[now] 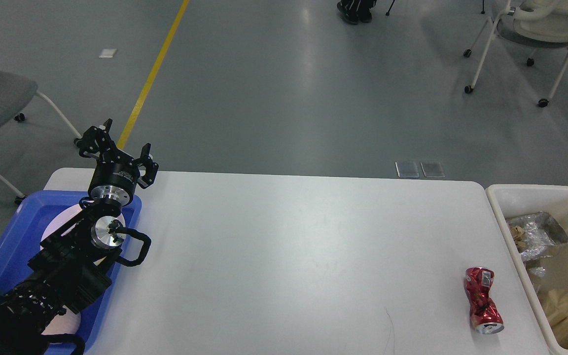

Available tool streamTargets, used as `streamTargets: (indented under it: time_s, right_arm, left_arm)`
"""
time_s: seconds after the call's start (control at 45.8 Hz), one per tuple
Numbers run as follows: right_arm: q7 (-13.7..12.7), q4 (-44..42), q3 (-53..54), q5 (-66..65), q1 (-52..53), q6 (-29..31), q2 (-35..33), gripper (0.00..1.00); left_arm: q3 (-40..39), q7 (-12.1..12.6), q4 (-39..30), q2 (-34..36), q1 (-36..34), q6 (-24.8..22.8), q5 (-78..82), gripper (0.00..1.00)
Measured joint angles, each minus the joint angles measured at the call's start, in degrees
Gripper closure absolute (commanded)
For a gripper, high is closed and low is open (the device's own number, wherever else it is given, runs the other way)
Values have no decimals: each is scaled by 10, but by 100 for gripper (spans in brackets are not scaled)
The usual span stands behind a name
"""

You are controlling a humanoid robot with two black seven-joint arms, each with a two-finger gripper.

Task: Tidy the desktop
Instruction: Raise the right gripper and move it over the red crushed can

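- Blue tray [15, 231]: far-left end of the table, holding a white plate [62, 224] partly hidden under the arm.
- Left arm: enters from the near-left corner and rises over the tray.
- Left gripper [121, 148]: above the far-left corner of the desktop, fingers spread wide, holding nothing.
- Desktop [284, 256]: white, fills the middle of the view; bare across its centre.
- Crushed red can [482, 300]: lies on its side at the near-right of the desktop, well apart from the left gripper. Long axis runs near-to-far, open end toward the near edge.
- Cream bin [498, 197]: just beside the table's right edge, containing foil and brown paper scraps.
- Right gripper: fingertips just in view at the right edge, over the cream bin.
- Judgement: the can is the remaining item; it lies far right and nearer than the left gripper, close beside the bin, so the right arm is likely the better placed.
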Motion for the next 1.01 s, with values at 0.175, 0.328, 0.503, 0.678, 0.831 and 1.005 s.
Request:
streamTargets:
  time_s: [0.175,0.328,0.503,0.678,0.831,1.005]
  right_arm:
    - [-32,-83,60,25,-73,-4,25,0]
    - [-33,-88,75,26,-78,-7,29,0]
    - [-34,-93,77,28,-63,-4,32,0]
    - [-35,-93,78,26,-14,3,47,0]
    - [-35,-82,74,16,72,79,43,0]
    - [-32,14,75,-20,266,270,23,0]
  left_arm:
    - [0,0,0,0,0,0,0,3]
    - [0,0,0,0,0,0,0,3]
    - [0,0,0,0,0,0,0,3]
    - [1,0,0,0,0,0,0,3]
    - [0,0,0,0,0,0,0,3]
    - [0,0,0,0,0,0,0,3]
